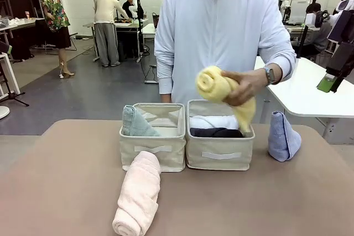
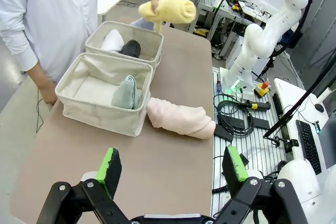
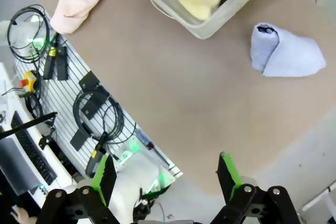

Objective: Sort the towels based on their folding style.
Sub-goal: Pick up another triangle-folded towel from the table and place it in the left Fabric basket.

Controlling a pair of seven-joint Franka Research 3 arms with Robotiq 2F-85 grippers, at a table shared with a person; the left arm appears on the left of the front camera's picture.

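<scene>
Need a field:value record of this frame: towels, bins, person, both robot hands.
yellow rolled towel: in person's hand, above right bin
right bin: white towel, dark grey towel, rolled
left bin: grey-teal cone towel
pink rolled towel: on table, before left bin
light blue cone towel: on table, right of right bin
left hand: open, empty
right hand: open, empty

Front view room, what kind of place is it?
Probably a robot lab: a white robot arm beside the table, coiled cables, and more worktables behind.
</scene>
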